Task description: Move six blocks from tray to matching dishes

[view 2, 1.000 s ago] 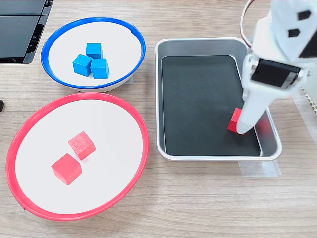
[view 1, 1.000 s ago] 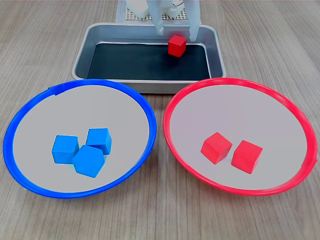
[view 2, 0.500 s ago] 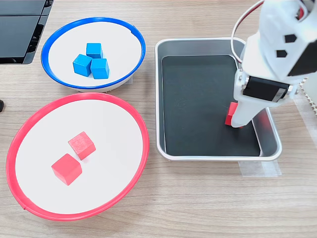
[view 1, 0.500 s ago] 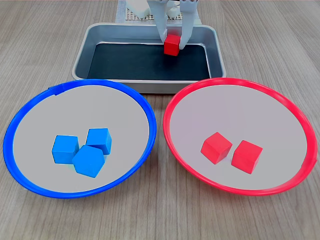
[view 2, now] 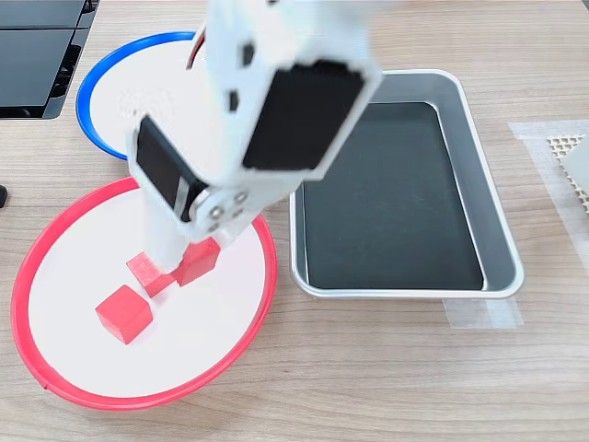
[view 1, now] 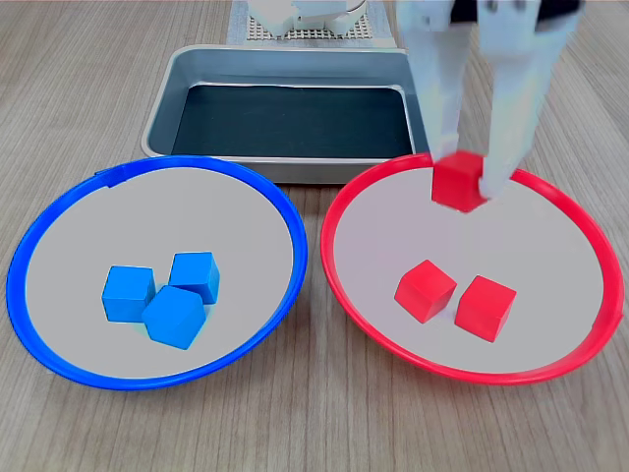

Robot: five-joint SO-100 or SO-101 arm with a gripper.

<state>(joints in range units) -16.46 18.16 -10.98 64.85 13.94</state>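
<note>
My gripper (view 1: pixel 462 183) is shut on a red block (view 1: pixel 458 181) and holds it just above the far part of the red-rimmed dish (view 1: pixel 325 246). Two more red blocks (view 1: pixel 426 290) (view 1: pixel 486 307) lie in that dish. Three blue blocks (view 1: pixel 128 293) (view 1: pixel 194 275) (view 1: pixel 175 317) sit clustered in the blue-rimmed dish (view 1: pixel 10 285). The silver tray (view 1: pixel 295 169) shows only its black liner. In the second exterior view the arm hides the blue blocks and most of the blue dish (view 2: pixel 90 85). The held block (view 2: pixel 199 261) hangs beside one resting red block (view 2: pixel 145 271); another (view 2: pixel 124 313) lies nearer the red dish's rim (view 2: pixel 28 267).
The arm's base (view 1: pixel 305 14) stands on a white mesh mat behind the tray. A black device (view 2: pixel 37 46) sits at the second exterior view's top left. A patch of tape (view 2: pixel 479 313) lies by the tray (view 2: pixel 296 184) corner. The wooden table surrounds both dishes.
The gripper closed on the red block in the tray, lifted it out and carried it over the red-rimmed dish. The tray now holds no block.
</note>
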